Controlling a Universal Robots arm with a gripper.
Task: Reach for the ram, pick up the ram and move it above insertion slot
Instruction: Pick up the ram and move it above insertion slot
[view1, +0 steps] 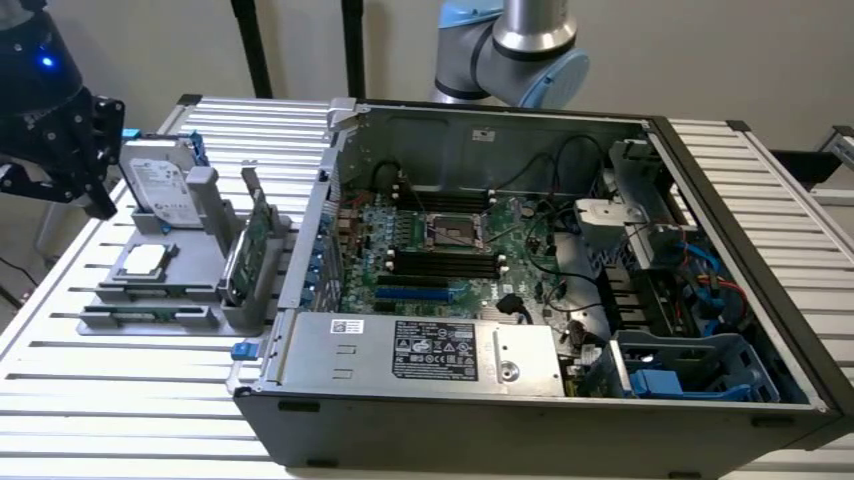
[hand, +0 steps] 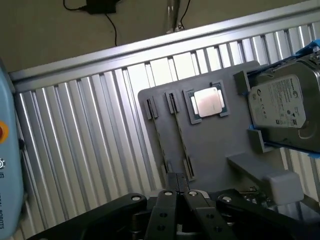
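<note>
Computer case (view1: 400, 410): open, reaching the desk's (view1: 134, 400) front edge.
Ram (view1: 144, 314): a thin stick on edge in the grey holder (view1: 200, 235), at the holder's end nearest the desk's front edge.
Processor (view1: 142, 262): flat in its recess, just behind the ram.
Hard drive (view1: 160, 185): propped at the holder's far end.
Gripper (hand: 177, 187): over the desk's edge on the exterior view's left, well apart from the ram.
Fingers (hand: 167, 210): closed together, holding nothing.

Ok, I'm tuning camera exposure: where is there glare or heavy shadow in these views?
Exterior view: the ribbed table is washed pale, while the inside of the computer case looks darker. Wrist view: the processor lid glints bright, and the gripper is a dark silhouette.
</note>
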